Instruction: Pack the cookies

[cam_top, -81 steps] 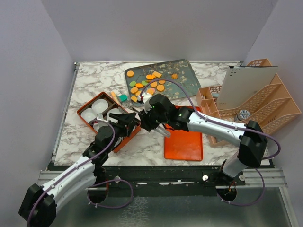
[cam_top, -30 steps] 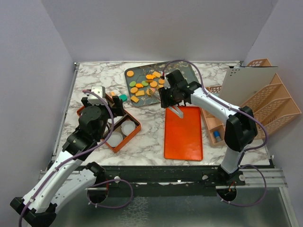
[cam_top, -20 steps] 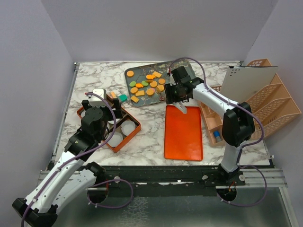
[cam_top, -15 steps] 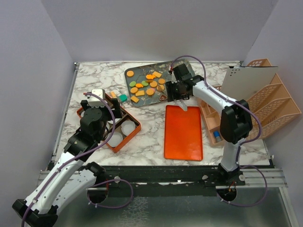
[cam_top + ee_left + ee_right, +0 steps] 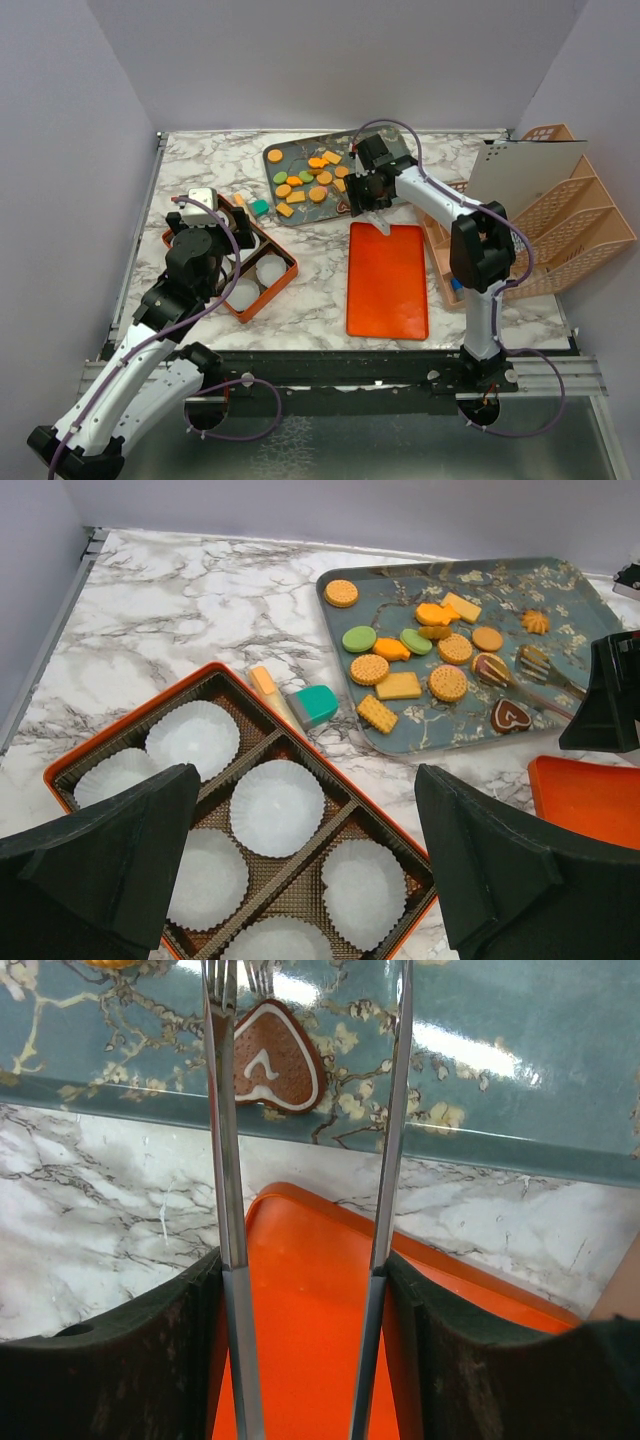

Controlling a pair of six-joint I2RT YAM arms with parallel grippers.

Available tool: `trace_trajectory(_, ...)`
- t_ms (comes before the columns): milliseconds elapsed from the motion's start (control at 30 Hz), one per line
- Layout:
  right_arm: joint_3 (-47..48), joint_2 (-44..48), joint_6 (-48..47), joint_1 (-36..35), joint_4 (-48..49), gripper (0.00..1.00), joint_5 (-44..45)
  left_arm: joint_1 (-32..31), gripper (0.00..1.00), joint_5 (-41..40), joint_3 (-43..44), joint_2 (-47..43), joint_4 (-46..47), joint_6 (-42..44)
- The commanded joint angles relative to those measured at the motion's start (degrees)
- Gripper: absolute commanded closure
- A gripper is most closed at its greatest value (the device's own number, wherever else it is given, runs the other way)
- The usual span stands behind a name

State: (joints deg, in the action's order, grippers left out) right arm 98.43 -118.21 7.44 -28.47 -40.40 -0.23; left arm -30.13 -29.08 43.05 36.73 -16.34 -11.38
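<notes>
The cookies lie on a teal floral tray: orange rounds and squares, green ovals and a brown heart. My right gripper is shut on metal tongs. It hangs at the tray's near edge, above the end of the orange lid. The tongs' arms stand apart, their forked tips over the tray beside the heart. Nothing is held between the tips. My left gripper is open above the orange box, empty.
The box holds several white paper cups. A teal block and a yellow block lie between box and tray. An orange lid lies right of the box. Peach file racks stand at the far right.
My right gripper has swung with the tongs from the box side back to the tray's near edge, and the tongs' arms have spread a little. My left arm has drawn back over the box.
</notes>
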Motion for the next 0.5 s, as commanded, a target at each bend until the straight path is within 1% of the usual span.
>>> trace_trajectory(0, 3.02, -1.93, -1.03, -0.02, -2.18, 0.42, 1.2, 0.59, 0.01, 1.15, -0.73, -0.59, 1.02, 0.08)
trace_trajectory(100, 3.61, -2.49, -1.24, -0.07, -2.22, 0.46, 1.05, 0.75, 0.01, 1.43, -0.68, -0.66, 1.05, 0.04)
trace_trajectory(167, 4.15, -2.78, -1.35, -0.01, -2.51, 0.51, 0.67, 0.86, 0.01, 1.64, -0.68, -0.75, 1.09, 0.04)
trace_trajectory(300, 4.88, -2.27, -1.46, -0.03, -3.39, 0.64, 0.67, 1.08, 0.01, 1.81, -0.77, -1.11, 1.11, -0.2)
trace_trajectory(333, 4.7, -1.76, -1.66, -0.03, -3.45, 0.67, -0.89, 1.12, 0.01, 1.91, -0.85, -1.18, 1.13, -0.22)
trace_trajectory(467, 3.82, 0.73, -1.73, -0.01, -3.6, 0.74, -1.66, 1.33, 0.01, 2.25, -0.86, -1.46, 1.13, -0.33)
